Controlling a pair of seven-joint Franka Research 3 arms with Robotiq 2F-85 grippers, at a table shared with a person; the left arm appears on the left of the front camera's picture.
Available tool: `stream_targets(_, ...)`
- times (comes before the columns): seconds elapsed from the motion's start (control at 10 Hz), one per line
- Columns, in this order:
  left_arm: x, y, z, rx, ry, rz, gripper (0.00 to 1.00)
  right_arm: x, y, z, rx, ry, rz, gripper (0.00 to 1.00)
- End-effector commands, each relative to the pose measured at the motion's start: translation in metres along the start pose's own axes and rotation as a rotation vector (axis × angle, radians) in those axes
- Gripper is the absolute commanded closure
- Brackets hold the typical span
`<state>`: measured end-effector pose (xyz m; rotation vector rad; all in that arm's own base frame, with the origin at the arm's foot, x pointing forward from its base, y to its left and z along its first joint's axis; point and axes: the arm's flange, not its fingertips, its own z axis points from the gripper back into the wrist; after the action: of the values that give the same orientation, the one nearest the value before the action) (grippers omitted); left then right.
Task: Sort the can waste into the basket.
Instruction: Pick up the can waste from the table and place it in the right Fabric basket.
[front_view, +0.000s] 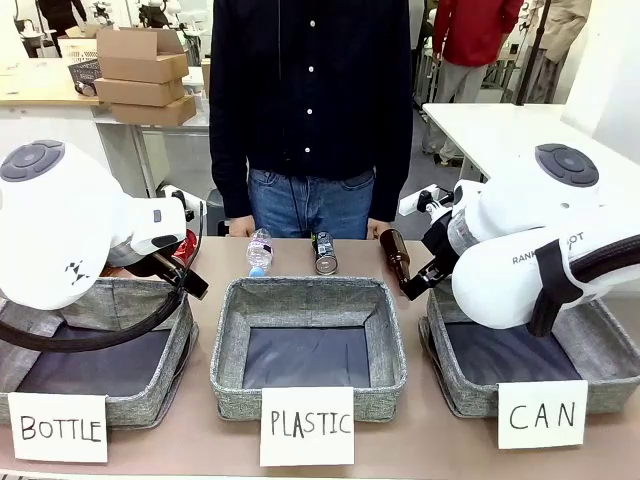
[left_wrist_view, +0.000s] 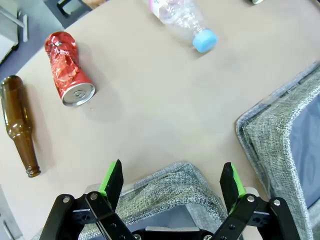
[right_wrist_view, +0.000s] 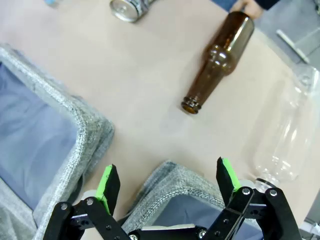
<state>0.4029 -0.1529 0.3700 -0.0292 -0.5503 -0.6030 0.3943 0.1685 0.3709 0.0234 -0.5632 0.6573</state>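
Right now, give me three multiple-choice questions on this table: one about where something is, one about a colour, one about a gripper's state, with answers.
1. Where is the dark can? A on the table behind the PLASTIC basket; B inside that basket; C on the floor.
2. What colour is the dented can? A green; B red; C yellow.
3. The right gripper is: A shut on a bottle; B shut on a can; C open and empty.
Answers: 1 A, it lies past the basket's far rim; 2 B, its crumpled side is red; 3 C, its jaws stand apart, holding nothing.
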Motion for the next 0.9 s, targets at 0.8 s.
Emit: stream_targets(0.8,-0.024,-0.040,0.180,-0.021,-0.006,-0.057,0.00,0.004,0.036,0.180,0.050,-0.046,-0.067,0.00)
